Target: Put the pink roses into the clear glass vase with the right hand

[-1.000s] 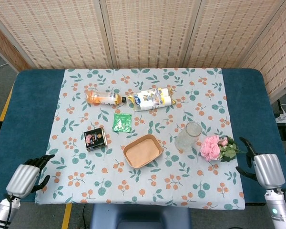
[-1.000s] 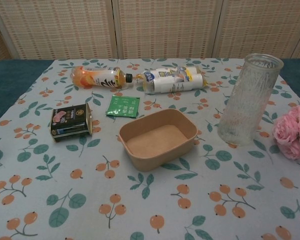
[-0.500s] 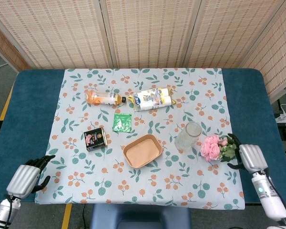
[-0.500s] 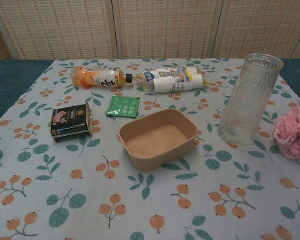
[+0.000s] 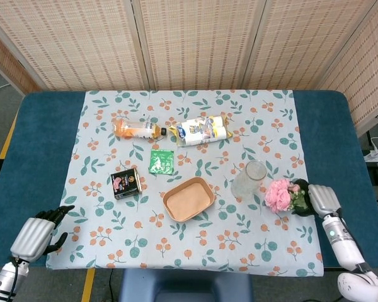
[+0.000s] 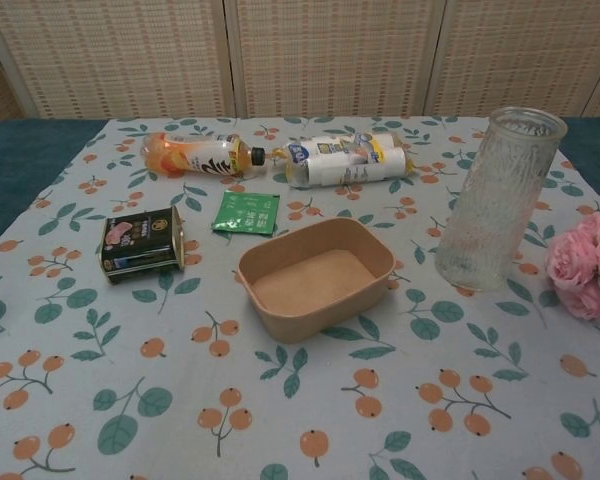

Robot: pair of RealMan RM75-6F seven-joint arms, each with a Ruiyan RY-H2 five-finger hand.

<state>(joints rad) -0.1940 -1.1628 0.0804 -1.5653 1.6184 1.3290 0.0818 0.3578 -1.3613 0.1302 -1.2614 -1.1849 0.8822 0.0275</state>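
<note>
Table (image 5: 44, 145): blue top, bare at the left and right edges; both hands sit at its near corners.
Cloth (image 5: 195, 251): floral print, covers the middle of the table; all items lie on it, to the left of the right hand.
Vase (image 5: 248, 180): clear glass, upright, mouth open; just beyond the roses from the right hand, a little farther back. In the chest view the vase (image 6: 498, 198) stands close beside the blooms, a small gap showing.
Bowl (image 5: 188, 199): tan, shallow, open side up; past the vase from the right hand, toward the table's middle.
Pack of white rolls: lying on its side, well away from the right hand, toward the far side.
Orange bottle (image 5: 136, 129): lying on its side, cap end just beside the pack of white rolls.
Tin (image 5: 126, 183): dark, flat on the cloth; nearer the left hand than the right, but well apart from both.
Packet (image 5: 161, 161): green, flat, between the tin and the white rolls.
Roses (image 5: 283, 194): pink blooms with green leaves, lying on the cloth right against the right hand; stem end under its fingers.
Right hand (image 5: 321, 199): at the stem end of the roses, dark fingers reaching into the leaves; whether they have closed on the stems cannot be told.
Left hand (image 5: 34, 234): at the near left corner, off the cloth, fingers curled inward, holding nothing.
</note>
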